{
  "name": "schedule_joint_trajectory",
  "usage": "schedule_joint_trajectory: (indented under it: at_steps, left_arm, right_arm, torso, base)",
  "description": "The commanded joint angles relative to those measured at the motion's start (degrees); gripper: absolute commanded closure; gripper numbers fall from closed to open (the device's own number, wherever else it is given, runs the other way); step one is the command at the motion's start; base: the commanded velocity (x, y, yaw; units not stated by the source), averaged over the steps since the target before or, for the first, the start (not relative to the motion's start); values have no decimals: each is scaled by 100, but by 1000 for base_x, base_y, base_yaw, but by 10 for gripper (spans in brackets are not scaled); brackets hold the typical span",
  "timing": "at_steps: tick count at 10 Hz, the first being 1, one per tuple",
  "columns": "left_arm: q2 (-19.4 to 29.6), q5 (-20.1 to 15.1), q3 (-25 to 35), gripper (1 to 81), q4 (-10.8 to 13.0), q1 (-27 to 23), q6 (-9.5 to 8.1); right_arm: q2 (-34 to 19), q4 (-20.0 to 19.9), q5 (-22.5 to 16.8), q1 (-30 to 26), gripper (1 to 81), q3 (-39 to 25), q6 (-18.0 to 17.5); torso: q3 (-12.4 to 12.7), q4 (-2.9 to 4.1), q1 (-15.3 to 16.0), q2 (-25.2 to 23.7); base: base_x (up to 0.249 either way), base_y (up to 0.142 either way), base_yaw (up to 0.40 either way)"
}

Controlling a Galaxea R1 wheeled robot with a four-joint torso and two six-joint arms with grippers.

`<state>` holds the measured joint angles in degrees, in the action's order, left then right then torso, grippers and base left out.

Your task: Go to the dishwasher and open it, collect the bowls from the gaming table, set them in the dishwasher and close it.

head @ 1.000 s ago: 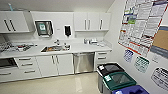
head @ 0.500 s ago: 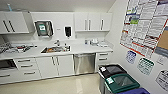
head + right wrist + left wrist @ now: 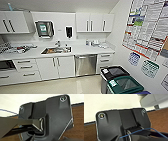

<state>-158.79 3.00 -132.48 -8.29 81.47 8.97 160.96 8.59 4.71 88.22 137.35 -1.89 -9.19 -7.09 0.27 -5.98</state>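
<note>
Gripper state on both arms cannot be determined. Dishwasher sits closed at 12 o'clock under the counter. Its door is likely rigid and heavy; grasp the horizontal bar handle centrally.

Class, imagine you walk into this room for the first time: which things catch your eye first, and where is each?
The steel-grey dishwasher stands out, shut, among white cupboards under the counter, right of the sink. Colourful posters cover the right wall, and two dark bins stand on the floor below them.
</note>
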Motion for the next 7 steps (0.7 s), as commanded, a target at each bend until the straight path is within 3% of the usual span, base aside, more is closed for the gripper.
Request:
schedule_joint_trajectory:
  at_steps: [1, 7]
  left_arm:
    - [67, -300, 64, 10, 56, -294, 26]
    - [58, -291, 64, 10, 56, -294, 26]
  right_arm:
    - [-106, -34, -286, -230, 10, -52, 31]
    - [-115, -33, -295, -230, 10, -34, 31]
  torso:
    - [0, 0, 0, 0]
    - [0, 0, -2, 0]
  base:
    - [96, 0, 0]
    - [96, 0, 0]
